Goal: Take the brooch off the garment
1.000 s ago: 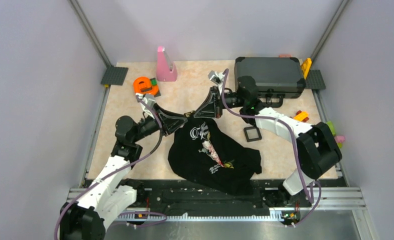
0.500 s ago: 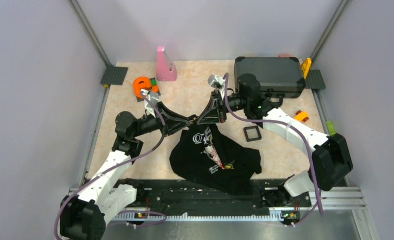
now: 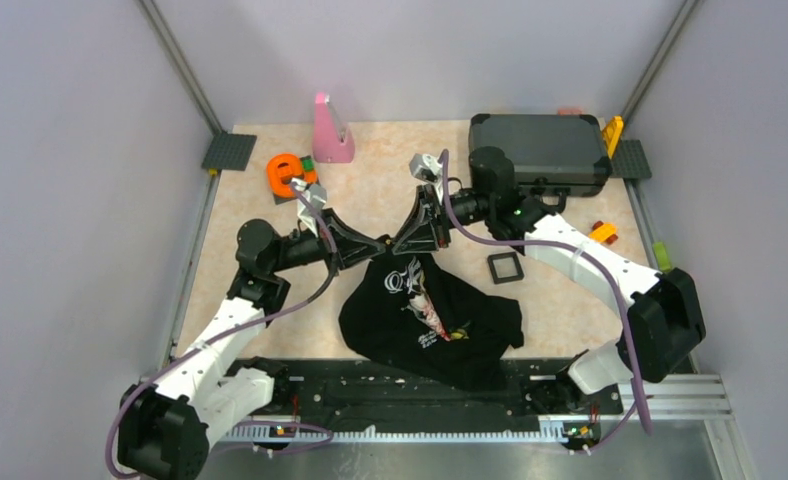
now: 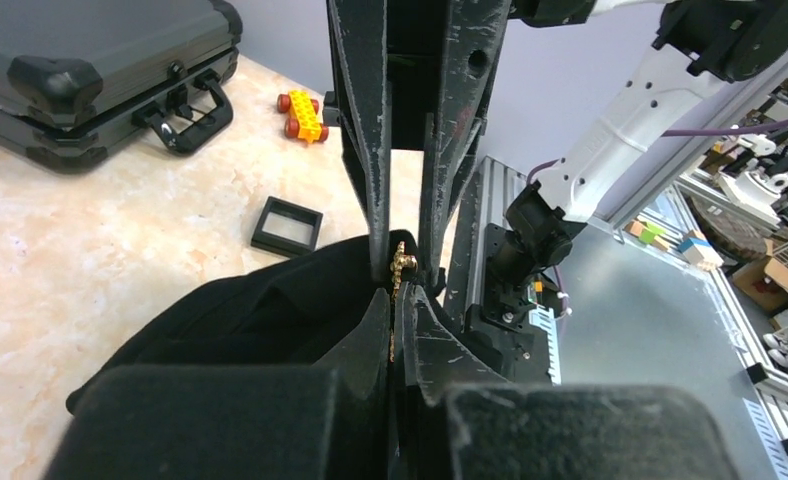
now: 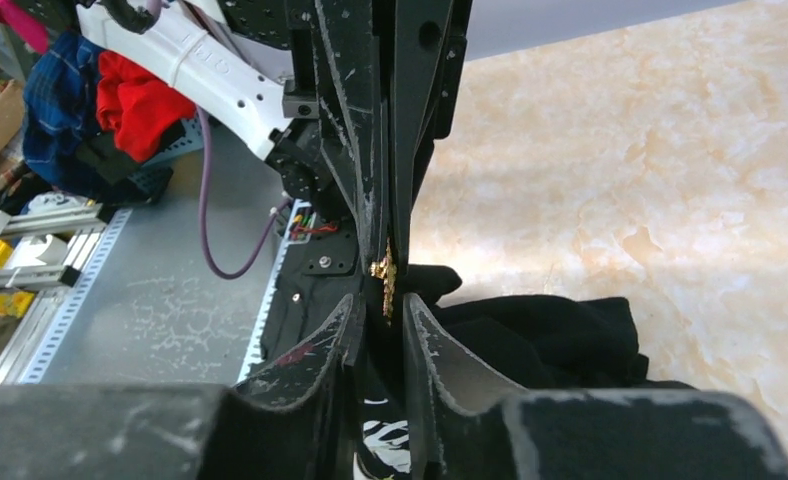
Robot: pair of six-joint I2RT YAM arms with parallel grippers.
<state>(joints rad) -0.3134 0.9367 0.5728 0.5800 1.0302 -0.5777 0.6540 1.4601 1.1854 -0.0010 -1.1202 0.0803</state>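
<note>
Gold-yellow and tiny, a metal brooch sits mid-picture in the left wrist view. It rests at the peak of a black cloth T-shirt drawn up off the beige marbled worktop. The left end effector reaches up from the bottom of the picture, its jaws pressed together on the brooch's lower part. The right end effector comes down from above, straddling the ornament with only a slit between its tips. A small black square frame and a dark grey hard case lie beyond.

The right wrist view shows the same meeting from the other side. The brooch hangs at the closed left tips, between the right tips, which stand nearly shut. Whether those pinch cloth, the pin or nothing cannot be told.

The likely trouble is this: if the pin is not yet free of the fabric, drawing the arms apart would drag or tear the shirt. So slight a hold could also let the brooch slip into the dark folds.

From above, both arms stretch inward from their bases at the near edge, elbows bowed outward. Their end effectors meet tip to tip over the far edge of the T-shirt, whose white script and pink-and-white floral print face up. The brooch is too small to make out here.
</note>
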